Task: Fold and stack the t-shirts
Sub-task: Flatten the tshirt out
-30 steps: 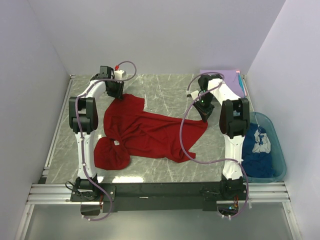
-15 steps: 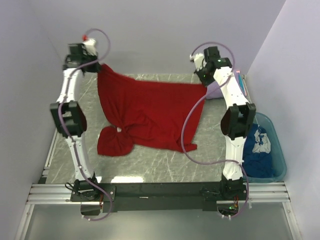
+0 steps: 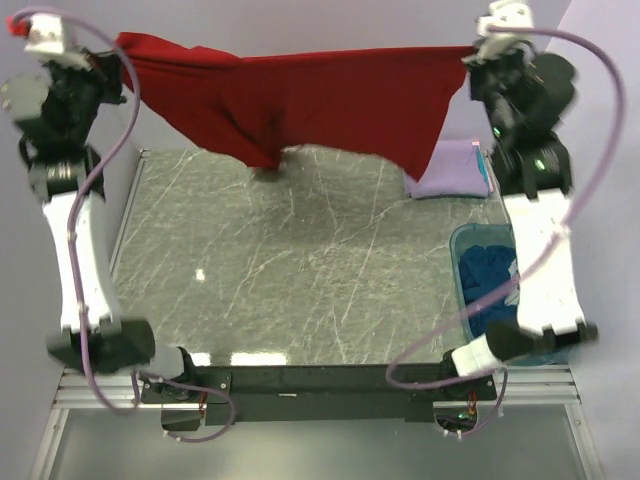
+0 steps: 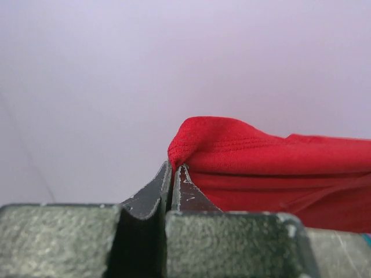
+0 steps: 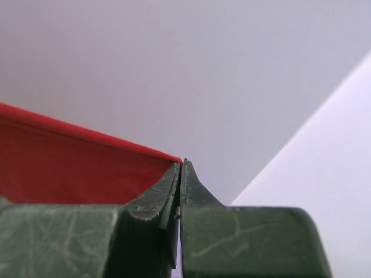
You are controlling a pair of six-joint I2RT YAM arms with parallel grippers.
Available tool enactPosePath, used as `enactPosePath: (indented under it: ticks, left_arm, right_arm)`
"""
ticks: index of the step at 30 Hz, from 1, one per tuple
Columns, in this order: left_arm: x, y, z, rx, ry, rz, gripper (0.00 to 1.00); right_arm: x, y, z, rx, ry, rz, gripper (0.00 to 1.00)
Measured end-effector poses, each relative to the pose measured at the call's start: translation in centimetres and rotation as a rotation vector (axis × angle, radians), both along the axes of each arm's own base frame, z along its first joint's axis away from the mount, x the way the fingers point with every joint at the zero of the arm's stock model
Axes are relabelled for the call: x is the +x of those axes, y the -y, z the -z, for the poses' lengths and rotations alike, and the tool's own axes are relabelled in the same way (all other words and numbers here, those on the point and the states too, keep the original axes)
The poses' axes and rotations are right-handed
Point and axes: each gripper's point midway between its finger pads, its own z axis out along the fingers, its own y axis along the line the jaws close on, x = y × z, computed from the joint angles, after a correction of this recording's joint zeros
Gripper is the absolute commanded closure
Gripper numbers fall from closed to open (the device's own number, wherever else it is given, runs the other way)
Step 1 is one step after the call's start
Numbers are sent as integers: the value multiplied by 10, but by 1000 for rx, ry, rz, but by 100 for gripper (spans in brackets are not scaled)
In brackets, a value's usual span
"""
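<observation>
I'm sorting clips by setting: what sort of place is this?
Probably a lab robot test cell: plain walls box in a marble-patterned table; left arm and right arm, bolted at its edge, hold a red t-shirt aloft.

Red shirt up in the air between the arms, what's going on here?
Both arms hold the red t-shirt raised and stretched out between them. The left gripper is shut on one edge of it and the right gripper on the opposite edge, so the cloth sags in the middle over the far side of the table. Nothing is folded yet on this one. A lavender shirt lies folded at the far right, and a dark blue shirt waits in the tub.
</observation>
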Motion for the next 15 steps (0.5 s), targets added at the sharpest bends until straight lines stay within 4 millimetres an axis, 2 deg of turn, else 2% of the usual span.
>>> enactPosePath:
  ticks: [3,5,15]
  left_arm:
    - [-53,4,-32,25,117,-26,100]
    - [-88,9,-48,46,188,-45,100]
    - [-241,35,-108,180,496,-185,100]
  right_arm:
    - [-53,9,-40,22,143,5,100]
    - [-85,15,-54,30,211,10,100]
    - [-206,40,-97,18,487,50,100]
